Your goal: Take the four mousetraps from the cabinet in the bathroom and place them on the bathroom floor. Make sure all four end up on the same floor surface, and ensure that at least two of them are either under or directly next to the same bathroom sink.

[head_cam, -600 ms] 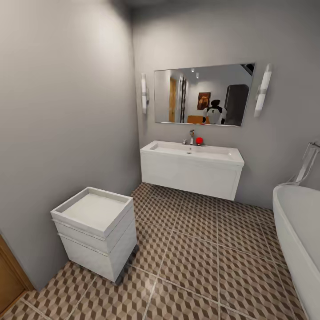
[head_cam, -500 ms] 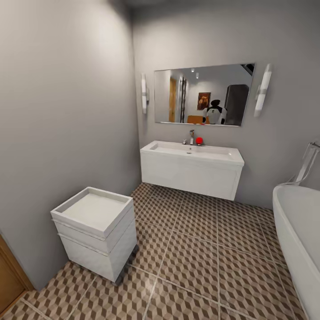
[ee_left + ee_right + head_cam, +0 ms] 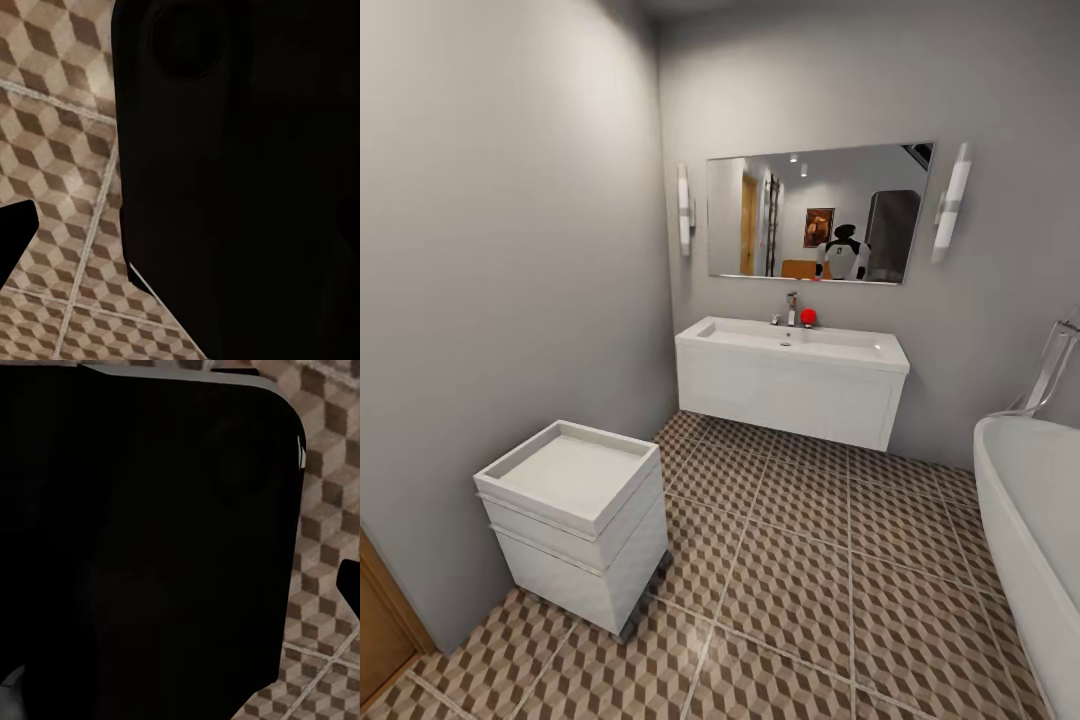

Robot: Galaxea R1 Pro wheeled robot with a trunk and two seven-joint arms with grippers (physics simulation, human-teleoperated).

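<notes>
I face the bathroom sink [image 3: 792,345] at frame centre, above bare cube-patterned bathroom floor [image 3: 800,560]. No mousetraps placed yet, I judge; I cannot tell either claw's state.

The bathroom floor [image 3: 800,590] was laid in large square tiles printed with brown, beige and white cubes. A low white drawer unit [image 3: 575,520] with a tray top stood on it by the left wall. A white bathtub [image 3: 1030,540] rested on it at the right. The same cube pattern showed in both wrist views.
</notes>
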